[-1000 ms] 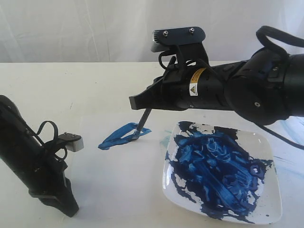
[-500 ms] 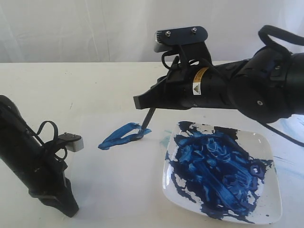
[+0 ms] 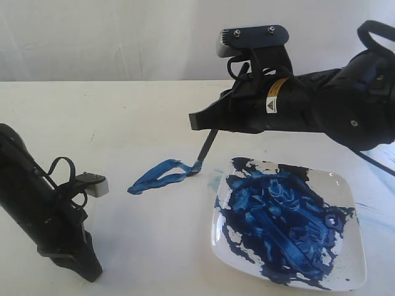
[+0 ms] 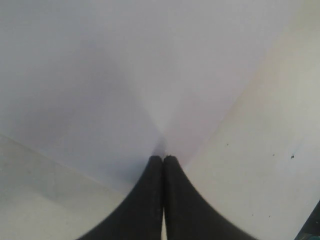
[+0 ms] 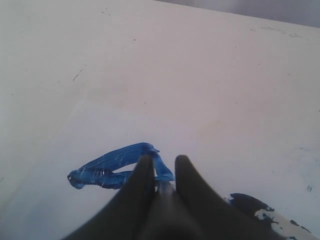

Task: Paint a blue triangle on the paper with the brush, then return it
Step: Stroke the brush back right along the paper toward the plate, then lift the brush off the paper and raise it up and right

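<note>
A narrow blue triangle (image 3: 159, 176) of thick strokes lies on the off-white paper (image 3: 148, 234), left of the plate. My right gripper (image 3: 196, 119) hangs above its right end, shut on the brush (image 3: 206, 148), whose black handle slants down to a blue tip (image 3: 197, 165) at the triangle's right corner. In the right wrist view the blue triangle (image 5: 112, 166) shows beyond the right gripper (image 5: 164, 165), the brush (image 5: 163, 188) held between the fingers. My left gripper (image 3: 86, 271) rests low at the front left, shut and empty; the left wrist view shows the left gripper (image 4: 163, 159) touching the paper (image 4: 125, 90).
A square white plate (image 3: 284, 222) smeared with dark-blue paint sits at the right front, close to the triangle's right end. A white backdrop (image 3: 123, 37) stands behind the cream table (image 3: 92, 111). Faint blue smears (image 3: 376, 166) mark the table at far right.
My right gripper has moved right and slightly up with the brush; the brush tip has travelled along to the triangle's right corner. The left arm has stayed still.
</note>
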`<state>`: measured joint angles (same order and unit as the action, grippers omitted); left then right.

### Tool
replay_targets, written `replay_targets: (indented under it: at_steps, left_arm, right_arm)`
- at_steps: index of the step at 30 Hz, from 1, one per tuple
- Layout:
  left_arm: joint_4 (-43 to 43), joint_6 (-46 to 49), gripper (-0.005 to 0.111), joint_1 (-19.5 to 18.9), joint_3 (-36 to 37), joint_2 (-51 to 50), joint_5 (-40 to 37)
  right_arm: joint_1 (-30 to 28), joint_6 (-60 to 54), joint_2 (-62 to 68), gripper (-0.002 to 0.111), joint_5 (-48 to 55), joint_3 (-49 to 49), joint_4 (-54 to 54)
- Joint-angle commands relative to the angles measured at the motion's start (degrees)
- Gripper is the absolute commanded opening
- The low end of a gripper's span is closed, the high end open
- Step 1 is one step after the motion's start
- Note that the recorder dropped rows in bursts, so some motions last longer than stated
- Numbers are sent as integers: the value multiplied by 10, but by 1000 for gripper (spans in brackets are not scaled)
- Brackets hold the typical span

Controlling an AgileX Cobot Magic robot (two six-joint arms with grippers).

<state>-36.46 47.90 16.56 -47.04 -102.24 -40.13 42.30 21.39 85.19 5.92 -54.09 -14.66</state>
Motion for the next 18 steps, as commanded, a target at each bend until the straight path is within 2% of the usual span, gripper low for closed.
replay_targets:
  at_steps: [1, 18]
  left_arm:
    - [-3, 2, 0, 2, 3, -1, -13]
    - [-3, 2, 0, 2, 3, -1, -13]
  right_arm:
    - [-9, -7, -6, 0, 5, 0, -7]
    - [-13, -8, -7, 0, 7, 0, -10]
